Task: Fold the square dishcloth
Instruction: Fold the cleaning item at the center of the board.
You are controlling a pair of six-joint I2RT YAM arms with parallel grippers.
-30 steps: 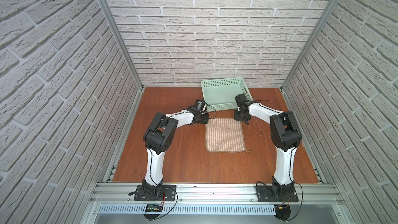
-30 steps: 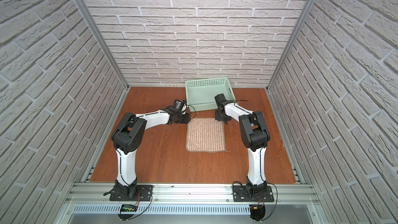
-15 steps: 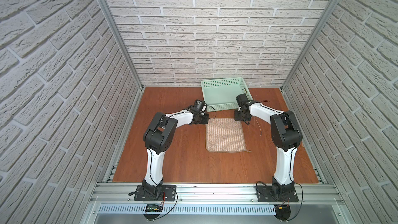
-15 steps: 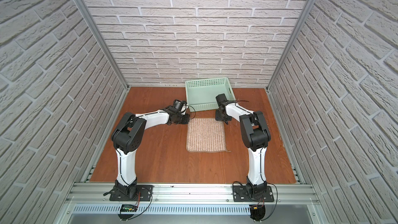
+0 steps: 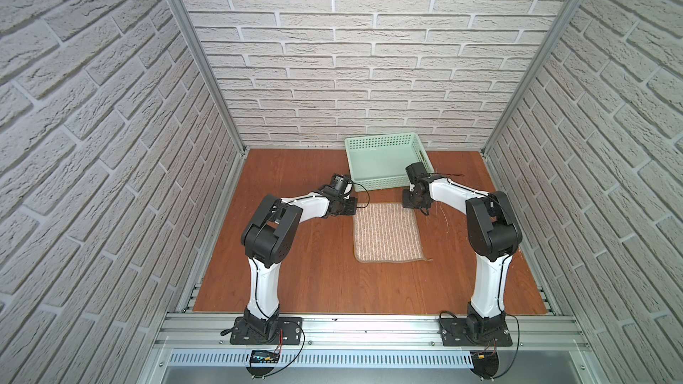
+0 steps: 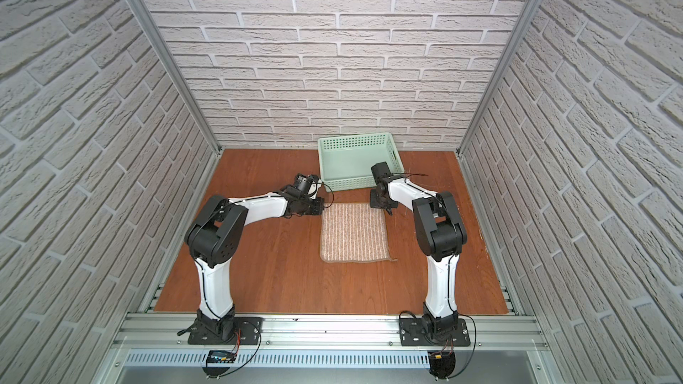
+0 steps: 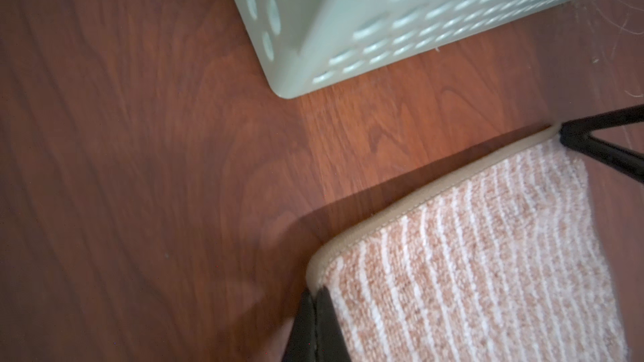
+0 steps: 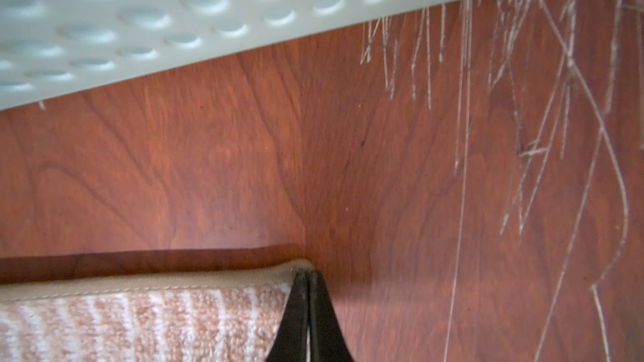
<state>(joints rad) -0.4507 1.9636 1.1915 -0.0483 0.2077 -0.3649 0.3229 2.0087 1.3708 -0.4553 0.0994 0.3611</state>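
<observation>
Both jaws pressed together, each pinching a far corner of the cloth (image 5: 386, 232): left gripper (image 7: 315, 296) on one, right gripper (image 8: 308, 276) on the other. Far hem looks slightly raised, with shadow under it. Rest of the cloth lies flat on the table (image 5: 314, 271), just in front of the basket (image 5: 380, 182). Next, likely: lift both corners evenly, keep the edge taut, carry it to the near hem, match corners. Uneven pull would skew the fold.

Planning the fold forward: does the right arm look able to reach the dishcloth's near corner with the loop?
Probably yes. The right gripper is shut on the dishcloth's far corner; only table and flat cloth lie between it and the loop.
</observation>
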